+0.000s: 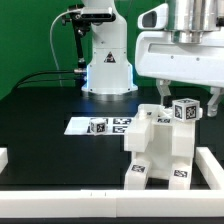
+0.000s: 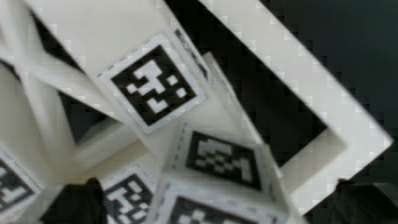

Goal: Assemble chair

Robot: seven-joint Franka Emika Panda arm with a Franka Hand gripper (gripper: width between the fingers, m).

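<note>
Spanning the scene: one black bench [image 1: 40, 110], with a green wall behind it.
Arm: one white arm; its base [image 1: 108, 60] stands at about 11 o'clock in the exterior view, and its wrist comes down from 1 o'clock, pointing straight down over the chair.
Border rails: three low white rails show, one along the near edge [image 1: 100, 202], one at 3 o'clock [image 1: 211, 160], and a short end at 9 o'clock [image 1: 3, 157].
Chair: one chunky white assembly [image 1: 160, 150] on the bench at about 5 o'clock in the exterior view, inside the rails; it is built of slabs and bars, too many overlapping to count the separate pieces.
Marker board: one thin flat white board [image 1: 100, 126] at the middle of the bench, just beside the chair toward 9 o'clock; three or so tags on it.
Hand: one [image 1: 186, 95], directly above the top of the chair, fingers spread wide on either side of the tagged top block [image 1: 186, 112]; whether the fingertips touch the block I cannot tell.
Tags: black-and-white squares, at least four on the chair in the exterior view; the wrist view shows several close up, the clearest one [image 2: 155, 86] tilted.
Writing: none readable; the tags carry patterns only.
</note>
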